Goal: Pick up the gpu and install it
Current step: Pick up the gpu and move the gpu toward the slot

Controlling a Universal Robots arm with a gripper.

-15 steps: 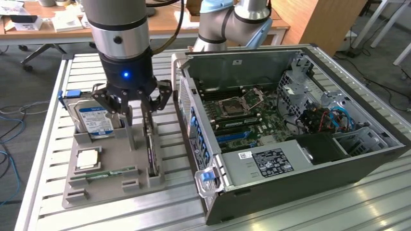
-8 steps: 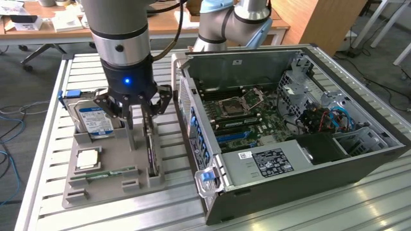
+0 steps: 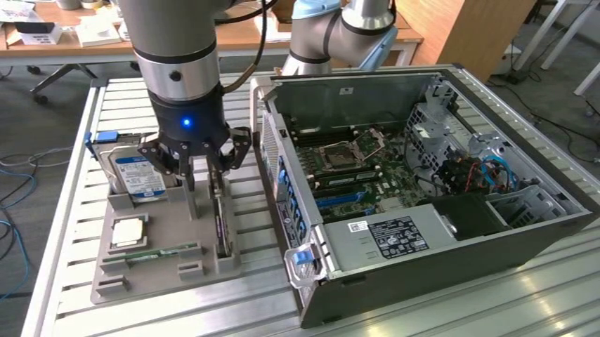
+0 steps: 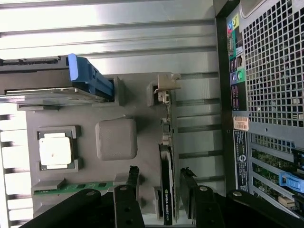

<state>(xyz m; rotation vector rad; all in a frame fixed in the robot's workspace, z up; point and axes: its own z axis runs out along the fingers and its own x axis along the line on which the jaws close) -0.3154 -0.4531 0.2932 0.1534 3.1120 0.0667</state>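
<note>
— What did the counter (image 3: pixel 487 309) look like?
— Slatted metal, grey floor (image 3: pixel 42 116) around it. The gpu (image 3: pixel 222 217) stood on edge in the grey tray (image 3: pixel 150 281) beside the open computer case (image 3: pixel 525 239); jaws spread, straddling it.

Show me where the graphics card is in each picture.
Exterior view: the gpu stands on edge in the grey holder, beside the computer case, under the gripper.
Wrist view: the gpu stands between the open gripper's fingers.
Shared landmark: the hard drive with blue tab.
</note>
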